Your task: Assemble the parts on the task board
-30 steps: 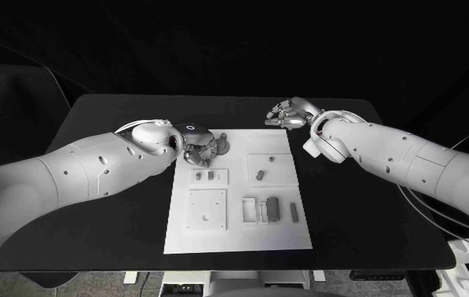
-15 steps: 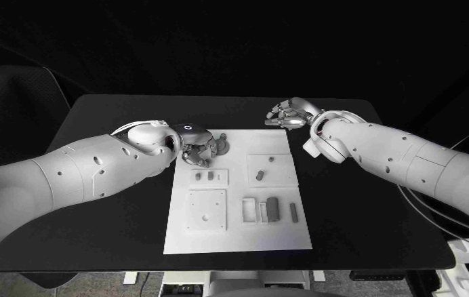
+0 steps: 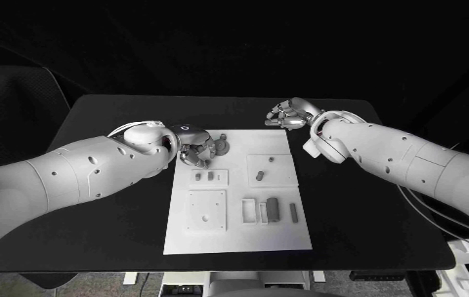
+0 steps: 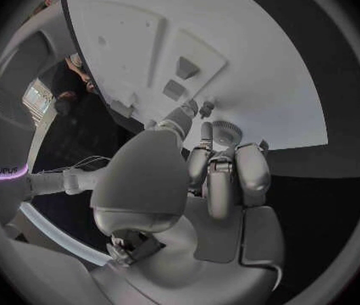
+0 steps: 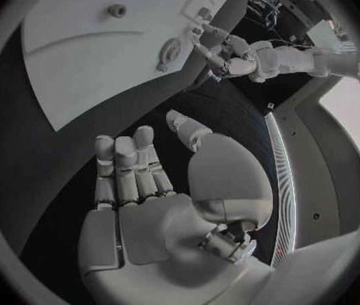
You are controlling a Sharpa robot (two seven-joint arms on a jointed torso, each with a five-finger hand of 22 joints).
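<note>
Between the earlier frames and this one, the left arm had rolled slightly at the wrist while the left hand (image 3: 200, 152) stayed at the far left corner of the task board (image 3: 238, 239); the right hand (image 3: 287, 114) had not shifted. The left hand's fingers (image 4: 217, 173) were curled close together around a small grey part beside a round toothed part (image 4: 224, 131) lying on the board, but whether they gripped it or merely touched it could not be told. The right hand rested over the black table (image 3: 117, 117) just beyond the board's far right corner, fingers extended side by side and holding nothing. Small grey parts (image 3: 260, 173) lay in the recessed plates toward the board's middle, and further pieces (image 3: 272, 208) lay nearer its front edge. The step in hand appeared to be securing the small grey part. To do it well, the fingertips should close evenly around it, and the part should be kept level before lifting.
</note>
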